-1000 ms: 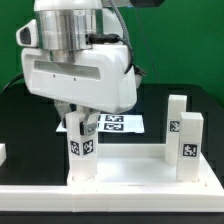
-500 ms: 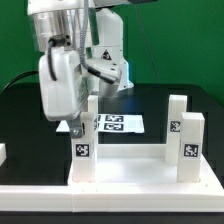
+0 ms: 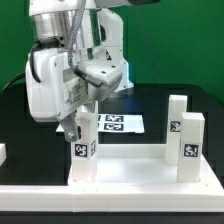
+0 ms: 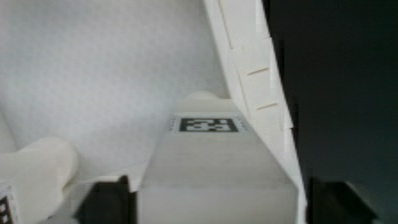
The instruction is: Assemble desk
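The desk (image 3: 130, 170) stands upside down at the front of the black table (image 3: 185, 100), its top (image 3: 130, 172) flat on the surface and its legs pointing up. One leg (image 3: 82, 140) rises from the corner on the exterior view's left, with a tag (image 3: 79, 150) on its near face. Two more legs stand on the exterior view's right: a front one (image 3: 188, 145) and one just behind it (image 3: 176, 118), both tagged.

The gripper (image 3: 78, 125) sits over the left leg's upper end. In the wrist view its two dark fingers (image 4: 111, 200) stand on either side of the leg (image 4: 210, 185) with a gap showing on each side, so the jaws are spread and nothing is clamped. That view also shows a tag (image 4: 210, 125) on the leg's face and the top's raised rim (image 4: 249, 70) running beside it.

Behind the desk, the marker board (image 3: 120, 124) lies flat on the table, partly hidden by the left leg and the gripper. The arm (image 3: 60, 70) fills the upper left of the exterior view and blocks what lies behind it. A white rail (image 3: 110, 205) runs along the front edge, and a small white piece (image 3: 3, 154) shows at the exterior view's left edge. The backdrop is green.
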You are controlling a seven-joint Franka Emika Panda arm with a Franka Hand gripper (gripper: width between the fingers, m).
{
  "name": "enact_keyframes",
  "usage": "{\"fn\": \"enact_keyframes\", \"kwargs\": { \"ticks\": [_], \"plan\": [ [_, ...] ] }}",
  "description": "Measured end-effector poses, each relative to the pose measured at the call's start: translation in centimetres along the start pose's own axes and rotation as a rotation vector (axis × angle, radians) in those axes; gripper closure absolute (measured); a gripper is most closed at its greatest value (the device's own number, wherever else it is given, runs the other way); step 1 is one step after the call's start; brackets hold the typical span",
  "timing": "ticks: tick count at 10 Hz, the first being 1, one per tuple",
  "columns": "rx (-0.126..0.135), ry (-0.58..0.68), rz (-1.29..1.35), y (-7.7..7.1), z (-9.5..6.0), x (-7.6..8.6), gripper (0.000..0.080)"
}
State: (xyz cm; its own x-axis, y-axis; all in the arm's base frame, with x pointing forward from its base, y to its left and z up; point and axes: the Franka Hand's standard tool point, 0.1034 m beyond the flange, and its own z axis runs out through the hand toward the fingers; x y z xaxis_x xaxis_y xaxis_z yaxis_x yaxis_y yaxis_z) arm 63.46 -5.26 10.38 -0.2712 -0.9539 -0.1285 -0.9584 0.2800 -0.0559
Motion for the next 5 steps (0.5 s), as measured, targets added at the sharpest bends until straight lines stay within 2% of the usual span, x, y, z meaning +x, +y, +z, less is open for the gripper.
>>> {"fn": "enact_keyframes", "kwargs": {
  "ticks": [1,2,3,5],
  "plan": [
    [-0.004,0.012,-0.220,-0.14,-0.16,0.00,0.0224],
    [-0.011,0.007,-0.435,-0.10,-0.15,-0.61,0.0167],
    [0.002,0.006,-0.569,-0.12,0.04,-0.83,0.0167],
    [0.000,0.009,-0.659,-0.14,0.02,-0.72,0.0150]
  ]
}}
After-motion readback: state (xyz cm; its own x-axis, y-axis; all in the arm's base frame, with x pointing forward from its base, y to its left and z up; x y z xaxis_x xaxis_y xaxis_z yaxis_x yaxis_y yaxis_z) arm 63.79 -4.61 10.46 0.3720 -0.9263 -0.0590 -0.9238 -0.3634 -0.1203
